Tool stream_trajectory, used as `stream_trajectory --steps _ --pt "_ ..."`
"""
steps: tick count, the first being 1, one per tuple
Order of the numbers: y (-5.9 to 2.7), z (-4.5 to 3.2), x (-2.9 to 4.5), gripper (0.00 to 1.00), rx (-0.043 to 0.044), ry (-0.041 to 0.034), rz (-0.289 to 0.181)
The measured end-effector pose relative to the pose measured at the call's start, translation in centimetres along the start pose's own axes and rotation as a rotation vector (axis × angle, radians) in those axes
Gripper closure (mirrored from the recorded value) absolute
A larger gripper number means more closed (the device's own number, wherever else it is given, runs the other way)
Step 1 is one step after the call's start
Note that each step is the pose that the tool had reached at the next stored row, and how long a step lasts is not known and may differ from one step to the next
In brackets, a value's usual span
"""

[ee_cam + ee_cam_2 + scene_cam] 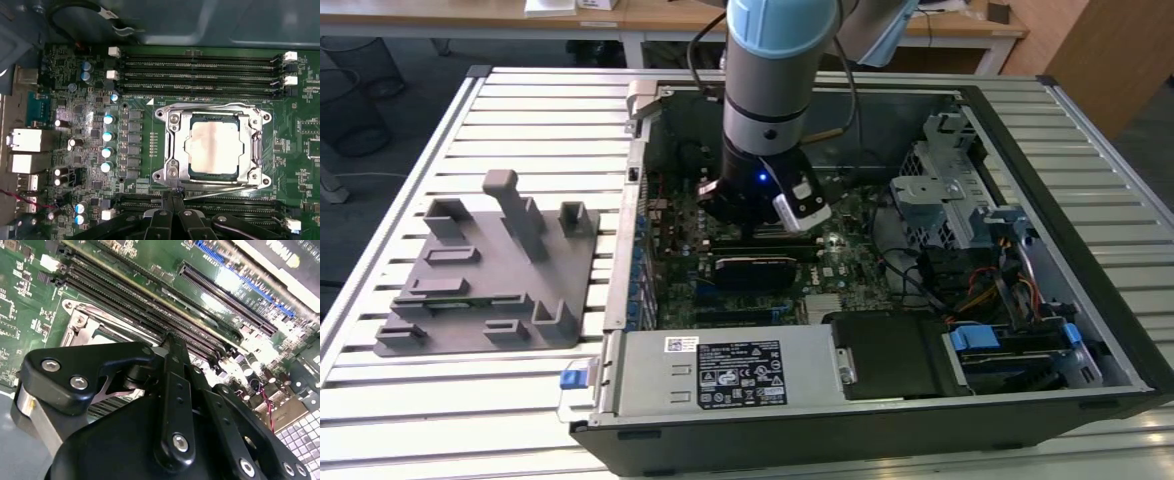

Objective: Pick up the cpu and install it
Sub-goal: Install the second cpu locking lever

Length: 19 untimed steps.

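Observation:
The cpu (212, 147), a pale silver square, lies flat in its socket on the green motherboard (145, 150), ringed by the metal socket frame (172, 145). In the first wrist view my gripper (173, 194) sits just beside the frame's edge, between the socket and a row of memory slots, fingers pressed together with nothing between them. The second wrist view shows the black fingers (175, 370) closed, with the socket frame (80, 322) partly hidden behind them. In the exterior view the arm reaches down into the open computer case (1067, 120) and the gripper (754, 225) hangs low over the board.
Memory slots (200, 65) run along both sides of the socket. A grey power supply box (727, 370) fills the case's front edge, drive cages (947, 190) and cables sit on the exterior view's right. A grey fixture (494, 270) stands on the slatted table at the exterior view's left.

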<state>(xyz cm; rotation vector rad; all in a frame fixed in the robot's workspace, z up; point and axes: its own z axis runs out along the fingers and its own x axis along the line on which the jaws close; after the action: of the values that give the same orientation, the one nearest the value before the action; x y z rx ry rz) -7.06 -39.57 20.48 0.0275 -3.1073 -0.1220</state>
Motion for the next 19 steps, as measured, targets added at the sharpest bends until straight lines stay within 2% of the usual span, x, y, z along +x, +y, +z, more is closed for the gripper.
stream_trajectory --steps 9,19 --pt "-0.37 0.2 0.55 0.89 -0.0154 -0.0001 -0.001" --pt "-0.39 0.64 0.98 0.89 -0.056 -0.0007 -0.002"
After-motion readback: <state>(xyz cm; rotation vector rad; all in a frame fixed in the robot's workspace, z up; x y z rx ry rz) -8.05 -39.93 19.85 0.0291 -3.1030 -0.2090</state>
